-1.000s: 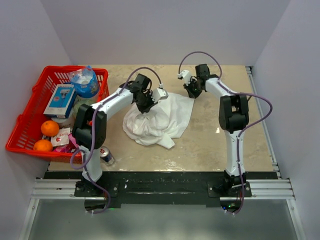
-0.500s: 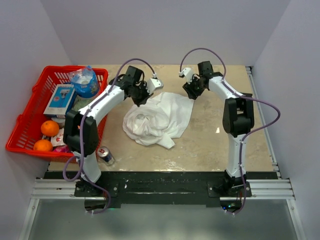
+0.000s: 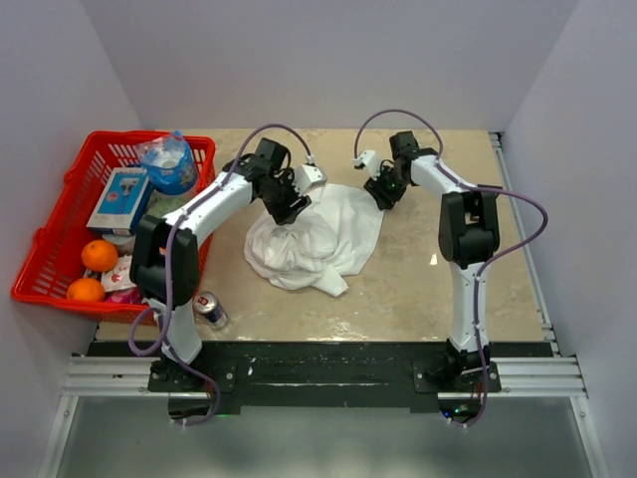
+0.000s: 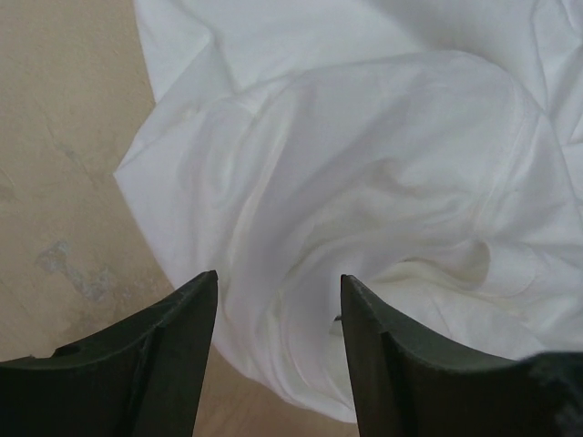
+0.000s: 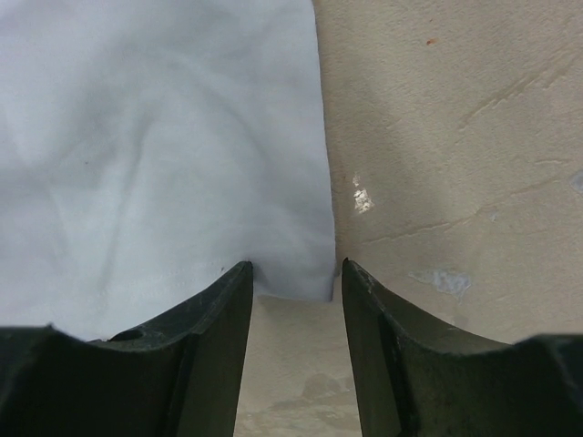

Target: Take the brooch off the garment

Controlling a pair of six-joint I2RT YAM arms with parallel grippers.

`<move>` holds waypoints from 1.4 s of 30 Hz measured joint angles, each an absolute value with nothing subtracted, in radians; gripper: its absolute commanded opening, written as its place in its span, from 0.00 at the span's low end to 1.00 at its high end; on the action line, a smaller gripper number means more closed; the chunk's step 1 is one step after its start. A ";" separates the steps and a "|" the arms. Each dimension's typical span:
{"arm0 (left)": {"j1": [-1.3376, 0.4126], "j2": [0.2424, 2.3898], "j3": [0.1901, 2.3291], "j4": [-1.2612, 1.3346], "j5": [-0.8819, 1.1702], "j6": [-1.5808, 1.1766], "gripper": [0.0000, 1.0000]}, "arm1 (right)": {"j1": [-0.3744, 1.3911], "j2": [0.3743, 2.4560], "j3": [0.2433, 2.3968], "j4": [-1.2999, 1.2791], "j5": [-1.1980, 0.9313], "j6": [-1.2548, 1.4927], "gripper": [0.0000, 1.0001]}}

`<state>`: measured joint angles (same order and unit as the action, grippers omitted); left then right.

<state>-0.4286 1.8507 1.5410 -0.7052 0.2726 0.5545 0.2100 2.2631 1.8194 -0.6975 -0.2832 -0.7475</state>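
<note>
Nowhere in the three views does the brooch show. No tan-orange speck lies on any upturned cloth, so it is presumably tucked in a fold or on the underside of the T-shirt [image 3: 318, 249]. Which arm is nearer to it cannot be told.

The T-shirt lies crumpled in the middle of the table [image 3: 448, 289], plain white showing and its print hidden. Its bulk is bunched near-left, and a flatter panel runs away to the far right.

Both tools are at the far edge. The left gripper [image 3: 286, 209] hangs over the far-left of the heap, jaws apart at a middling width and holding nothing. Its wrist view looks down on a whorl of folds between the fingers [image 4: 155, 364].

The right gripper [image 3: 385, 195] sits at the far-right corner, jaws likewise apart and empty. The corner of the hem lies just in the gap between them, unpinched.

The coming move likely calls for spreading or turning the cloth to bring the brooch into sight.
</note>
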 measured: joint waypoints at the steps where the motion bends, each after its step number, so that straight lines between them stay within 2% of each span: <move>1: -0.432 1.861 1.541 -0.705 0.272 0.561 0.60 | 0.210 2.266 1.824 -0.702 -0.283 -0.751 0.45; 3: -0.440 1.885 1.540 -0.704 0.265 0.564 0.59 | 0.211 2.269 1.829 -0.707 -0.282 -0.757 0.38; 4: -0.442 1.897 1.540 -0.704 0.261 0.567 0.59 | 0.211 2.269 1.829 -0.711 -0.283 -0.758 0.30; 8: -0.448 1.930 1.539 -0.713 0.261 0.585 0.59 | 0.217 2.269 1.829 -0.720 -0.279 -0.754 0.18; 10: -0.448 1.935 1.540 -0.730 0.268 0.592 0.60 | 0.218 2.269 1.829 -0.720 -0.277 -0.749 0.15; 15: -0.445 1.935 1.545 -0.794 0.307 0.604 0.63 | 0.221 2.269 1.828 -0.706 -0.263 -0.725 0.01; 26: -0.445 1.919 1.557 -0.843 0.311 0.625 0.62 | 0.221 2.269 1.829 -0.693 -0.250 -0.691 0.00; 31: -0.445 1.921 1.641 -0.855 0.377 0.617 0.62 | 0.221 2.266 1.823 -0.687 -0.247 -0.681 0.00; 39: -0.449 1.753 1.587 -0.854 0.526 0.635 0.64 | 0.221 2.261 1.813 -0.677 -0.243 -0.679 0.00; 40: -0.453 1.730 1.566 -0.854 0.535 0.636 0.86 | 0.221 2.261 1.813 -0.677 -0.243 -0.678 0.00; 41: -0.458 1.714 1.546 -0.851 0.540 0.635 0.99 | 0.221 2.261 1.813 -0.677 -0.243 -0.677 0.00; 42: -0.464 1.705 1.523 -0.841 0.541 0.634 0.99 | 0.221 2.261 1.813 -0.677 -0.242 -0.674 0.00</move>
<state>-0.4637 1.7046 1.5234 -0.8410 0.5411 0.6338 0.2214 2.2612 1.8130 -0.6765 -0.2424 -0.6743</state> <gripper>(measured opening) 0.782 0.022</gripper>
